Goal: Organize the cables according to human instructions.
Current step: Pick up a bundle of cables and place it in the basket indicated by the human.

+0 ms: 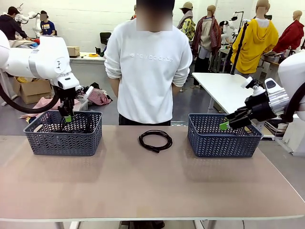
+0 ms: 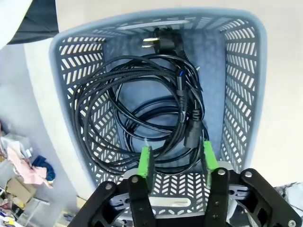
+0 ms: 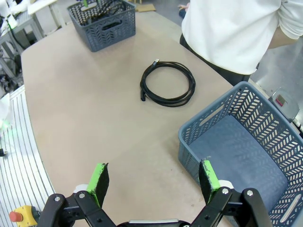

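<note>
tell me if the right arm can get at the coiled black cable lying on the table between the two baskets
Probably yes: the coiled black cable lies alone on the bare brown tabletop, nothing on or around it, and the right gripper hangs open close by.

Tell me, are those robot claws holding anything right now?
Nothing. The left gripper hangs open over the cables in a basket; the right gripper is open and empty.
</note>
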### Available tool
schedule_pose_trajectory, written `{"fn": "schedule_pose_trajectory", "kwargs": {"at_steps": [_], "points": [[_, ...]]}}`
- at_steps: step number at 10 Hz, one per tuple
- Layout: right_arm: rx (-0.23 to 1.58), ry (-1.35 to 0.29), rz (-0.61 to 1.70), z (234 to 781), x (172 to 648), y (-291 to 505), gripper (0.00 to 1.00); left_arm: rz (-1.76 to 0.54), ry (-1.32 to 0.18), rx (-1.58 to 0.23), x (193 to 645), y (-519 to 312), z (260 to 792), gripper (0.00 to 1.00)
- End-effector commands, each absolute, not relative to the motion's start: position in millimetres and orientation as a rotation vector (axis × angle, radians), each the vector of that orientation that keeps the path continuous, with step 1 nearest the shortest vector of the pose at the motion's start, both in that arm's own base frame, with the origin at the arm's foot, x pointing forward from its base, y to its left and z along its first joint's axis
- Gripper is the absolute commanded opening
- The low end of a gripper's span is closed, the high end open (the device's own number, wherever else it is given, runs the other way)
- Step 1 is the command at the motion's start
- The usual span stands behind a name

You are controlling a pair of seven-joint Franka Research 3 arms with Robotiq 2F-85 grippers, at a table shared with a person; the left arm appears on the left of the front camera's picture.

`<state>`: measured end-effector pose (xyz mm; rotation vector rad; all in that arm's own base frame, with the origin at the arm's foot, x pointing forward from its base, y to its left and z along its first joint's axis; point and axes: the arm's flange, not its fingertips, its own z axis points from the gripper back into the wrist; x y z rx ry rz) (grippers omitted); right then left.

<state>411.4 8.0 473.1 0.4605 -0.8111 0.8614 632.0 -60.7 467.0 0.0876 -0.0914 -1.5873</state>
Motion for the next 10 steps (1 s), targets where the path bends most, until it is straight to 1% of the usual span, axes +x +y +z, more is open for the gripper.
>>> {"fn": "schedule_pose_trajectory", "kwargs": {"at_steps": [1,2,3,4,6,9,10], "points": [[0.474,-0.848,0.873,470.3,414.9,8.7,1.00,-1.571,-0.098,0.079,628.0,-56.5,471.1,0.59],[0.474,-0.848,0.873,470.3,414.9,8.7,1.00,-1.569,-0.094,0.072,627.7,-55.9,471.1,0.74],[0.474,-0.848,0.873,470.3,414.9,8.7,1.00,-1.568,-0.093,0.070,626.9,-55.6,471.4,0.78],[0.474,-0.848,0.873,470.3,414.9,8.7,1.00,-1.568,-0.090,0.066,626.2,-56.7,472.3,0.94],[0.474,-0.848,0.873,470.3,414.9,8.7,1.00,-1.568,-0.086,0.061,624.7,-57.2,472.9,1.00],[0.474,-0.848,0.873,470.3,414.9,8.7,1.00,-1.547,-0.076,0.059,620.4,-57.2,475.4,1.00],[0.474,-0.848,0.873,470.3,414.9,8.7,1.00,-1.503,-0.058,0.022,618.0,-58.4,476.9,1.00]]}}
